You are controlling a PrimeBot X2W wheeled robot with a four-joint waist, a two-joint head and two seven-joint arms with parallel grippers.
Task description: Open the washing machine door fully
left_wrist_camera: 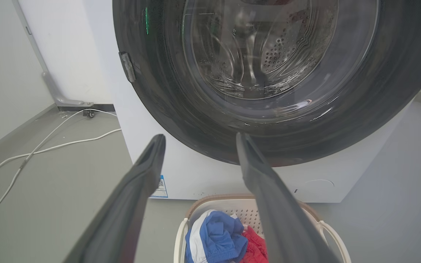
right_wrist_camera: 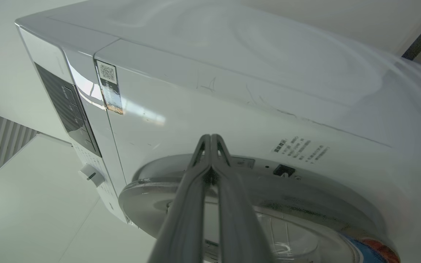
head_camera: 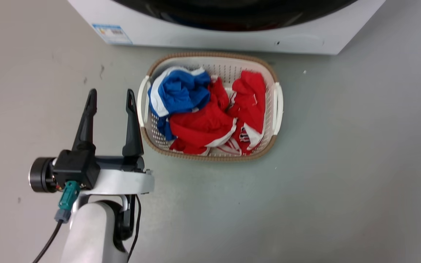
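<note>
In the head view, the left gripper (head_camera: 112,93) sits at eight o'clock, its two long dark fingers spread wide and holding nothing. Just beside it, at the centre, an oval white plastic laundry basket with a woven tan rim (head_camera: 210,58) stands on the grey floor, holding crumpled red garments (head_camera: 203,128) and a blue-and-white one (head_camera: 179,93). At twelve o'clock lies the white washing machine (head_camera: 196,34), with the lower arc of the large round glossy black washing machine door (head_camera: 232,18) along the top edge.

In the left wrist view, the left gripper (left_wrist_camera: 200,138) points its parted fingers at the door's bottom rim, apart from it. The washing machine door (left_wrist_camera: 159,91) spans twelve to three o'clock, its clear glass centre showing the steel drum (left_wrist_camera: 269,54). White cables (left_wrist_camera: 49,146) trail over the floor at nine o'clock, and the basket (left_wrist_camera: 210,197) is at six.

In the right wrist view, the right gripper (right_wrist_camera: 210,138) has its fingers pressed together, empty, with their tips over the door's pale rim (right_wrist_camera: 159,193) at six o'clock; whether they touch it cannot be told. A dark control panel (right_wrist_camera: 68,106) sits at nine o'clock.
</note>
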